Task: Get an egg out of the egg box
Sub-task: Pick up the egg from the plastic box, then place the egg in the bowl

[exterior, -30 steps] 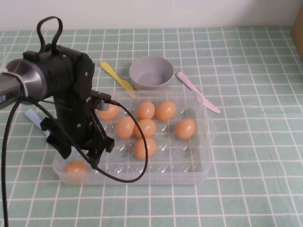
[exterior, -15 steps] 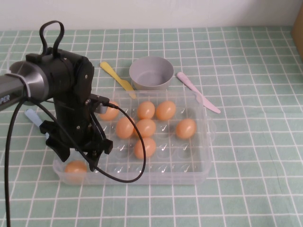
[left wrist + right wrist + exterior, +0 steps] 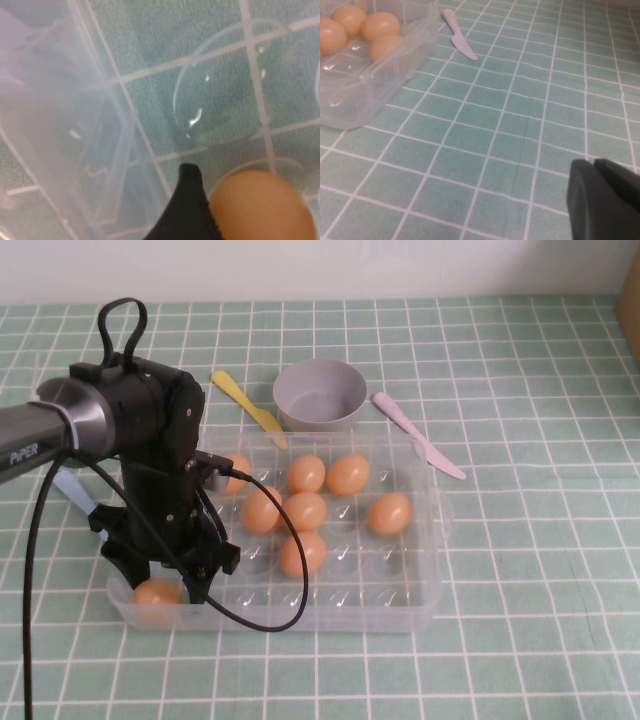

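We have the left end effector point(image 3: 165, 585) low in the near-left corner of the egg box point(image 3: 420, 615), fingers spread around the egg point(image 3: 157, 592), nothing gripped yet. Looks like the pre-grasp step; next calls for a gentle close, then a straight lift. Right end effector point(image 3: 605, 200) sits over bare tabletop point(image 3: 540, 570), well apart; it's shut and empty. Green checked cloth, pale wall behind.

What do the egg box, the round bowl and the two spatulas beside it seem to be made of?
Egg box: clear glossy plastic; the tablecloth grid shows through.
Bowl: matte grey, probably plastic or silicone.
Yellow spatula, pink spatula: smooth, likely plastic.
Left gripper sits over the corner egg; right gripper is parked off to the side.
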Controlling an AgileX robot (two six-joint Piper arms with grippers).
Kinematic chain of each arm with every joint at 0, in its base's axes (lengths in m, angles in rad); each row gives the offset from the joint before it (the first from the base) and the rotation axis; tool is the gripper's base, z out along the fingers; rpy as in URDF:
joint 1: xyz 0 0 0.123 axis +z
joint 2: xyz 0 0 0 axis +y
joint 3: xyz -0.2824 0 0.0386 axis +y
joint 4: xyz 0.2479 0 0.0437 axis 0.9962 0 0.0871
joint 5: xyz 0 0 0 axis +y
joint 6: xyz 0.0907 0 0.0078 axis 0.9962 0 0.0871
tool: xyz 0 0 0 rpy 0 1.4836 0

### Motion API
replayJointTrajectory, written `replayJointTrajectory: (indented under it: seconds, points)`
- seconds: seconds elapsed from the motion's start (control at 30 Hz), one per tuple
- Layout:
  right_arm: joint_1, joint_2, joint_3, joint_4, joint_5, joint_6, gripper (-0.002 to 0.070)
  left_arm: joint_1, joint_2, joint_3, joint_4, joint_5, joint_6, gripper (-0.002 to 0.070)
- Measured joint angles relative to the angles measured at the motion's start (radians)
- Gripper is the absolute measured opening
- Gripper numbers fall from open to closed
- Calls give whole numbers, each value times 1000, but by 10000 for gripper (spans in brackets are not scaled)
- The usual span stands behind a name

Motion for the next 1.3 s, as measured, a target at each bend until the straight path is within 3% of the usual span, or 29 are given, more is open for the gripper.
replayJointTrajectory:
  seconds: [0.1,0.33,0.87,1.3]
  points:
    - [0,0,0,0,0,0,-17,0,1,0,0,0,0,493]
    - [0,0,0,0,0,0,-17,0,1,0,-2,0,0,347]
    - [0,0,0,0,0,0,-17,0,-8,-25,-2,0,0,340]
    - [0,0,0,0,0,0,-17,0,-59,-252,-89,-4,18,339]
